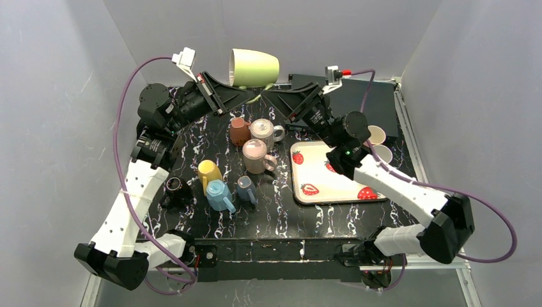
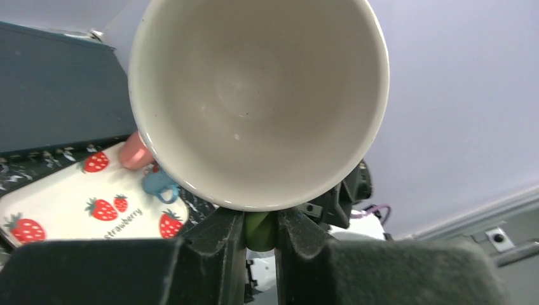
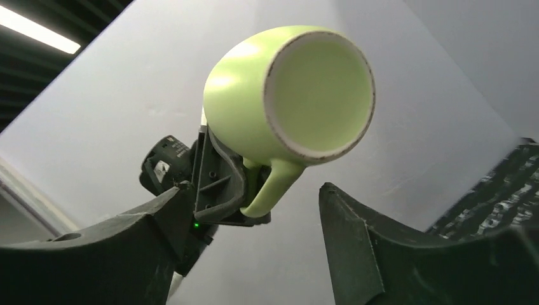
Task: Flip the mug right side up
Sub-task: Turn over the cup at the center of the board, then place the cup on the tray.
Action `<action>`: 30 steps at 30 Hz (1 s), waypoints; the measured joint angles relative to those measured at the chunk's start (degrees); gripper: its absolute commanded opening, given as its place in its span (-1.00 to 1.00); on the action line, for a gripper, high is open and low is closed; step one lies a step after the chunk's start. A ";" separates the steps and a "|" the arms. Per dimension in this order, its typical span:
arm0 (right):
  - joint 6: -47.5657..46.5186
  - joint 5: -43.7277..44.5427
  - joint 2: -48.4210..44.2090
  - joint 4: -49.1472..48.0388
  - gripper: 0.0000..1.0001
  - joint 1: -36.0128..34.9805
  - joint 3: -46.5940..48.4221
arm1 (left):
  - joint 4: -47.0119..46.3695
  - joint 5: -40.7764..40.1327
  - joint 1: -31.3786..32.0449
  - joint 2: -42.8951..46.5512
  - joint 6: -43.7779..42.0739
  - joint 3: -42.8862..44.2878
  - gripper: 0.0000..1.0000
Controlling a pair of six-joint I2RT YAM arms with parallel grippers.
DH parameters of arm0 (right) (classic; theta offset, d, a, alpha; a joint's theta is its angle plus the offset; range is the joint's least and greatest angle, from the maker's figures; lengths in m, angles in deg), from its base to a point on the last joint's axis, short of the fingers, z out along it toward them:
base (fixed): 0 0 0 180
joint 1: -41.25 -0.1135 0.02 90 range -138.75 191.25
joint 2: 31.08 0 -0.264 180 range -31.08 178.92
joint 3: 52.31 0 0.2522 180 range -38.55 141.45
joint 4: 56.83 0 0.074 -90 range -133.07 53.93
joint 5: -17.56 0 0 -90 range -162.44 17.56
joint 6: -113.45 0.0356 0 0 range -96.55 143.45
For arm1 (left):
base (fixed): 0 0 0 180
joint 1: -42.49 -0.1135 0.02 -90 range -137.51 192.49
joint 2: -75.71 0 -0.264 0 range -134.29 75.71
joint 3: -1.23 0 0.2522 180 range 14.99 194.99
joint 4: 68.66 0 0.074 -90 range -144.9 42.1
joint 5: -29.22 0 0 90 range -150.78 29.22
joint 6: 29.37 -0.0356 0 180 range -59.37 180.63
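Lime-green mug [image 1: 254,68], cream interior, sideways in left tool [image 1: 250,95]

Black marbled table [image 1: 275,220] carries mugs [image 1: 255,155], strawberry tray [image 1: 319,169].

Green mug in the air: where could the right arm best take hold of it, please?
Across its round body near the base, coming from the right. The green mug lies sideways, base toward the open right gripper; the left gripper pinches the handle underneath.
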 measured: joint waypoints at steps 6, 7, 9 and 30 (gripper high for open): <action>-10.01 5.35 -8.72 14.10 0.68 0.85 -3.85 | 5.62 -4.07 0.11 -1.86 -8.13 2.23 -1.00; -12.09 7.45 -10.67 17.79 0.68 0.92 -4.66 | 7.15 -4.74 0.11 -2.58 -9.97 3.10 -1.00; -16.24 12.39 -14.69 26.91 0.66 0.96 -5.57 | 9.97 -5.57 0.11 -3.91 -13.55 4.50 -1.00; -36.04 43.23 -33.29 58.86 0.65 1.03 4.85 | 23.28 -11.08 26.80 -29.24 -31.52 7.56 -1.00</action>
